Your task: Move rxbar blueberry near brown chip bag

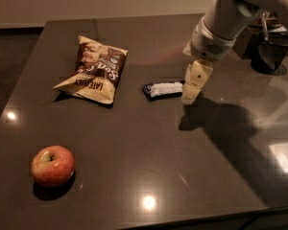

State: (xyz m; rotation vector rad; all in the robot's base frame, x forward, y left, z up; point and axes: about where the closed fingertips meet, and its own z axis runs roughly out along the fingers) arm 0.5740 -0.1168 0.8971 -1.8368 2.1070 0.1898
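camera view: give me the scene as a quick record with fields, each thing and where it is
table: dark glossy top
chip bag: lying flat, back left of centre
snack bar: lying flat on the table, right of the chip bag, with a clear gap between them
gripper: low over the table at the snack bar's right end; contact cannot be told
apple: front left, standing alone
dark container: back right, behind the arm
task state: snack bar not yet beside the chip bag

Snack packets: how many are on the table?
2. The brown chip bag lies at the far left; the rxbar blueberry lies in the middle, with the gripper close by its right end. None seems hidden.
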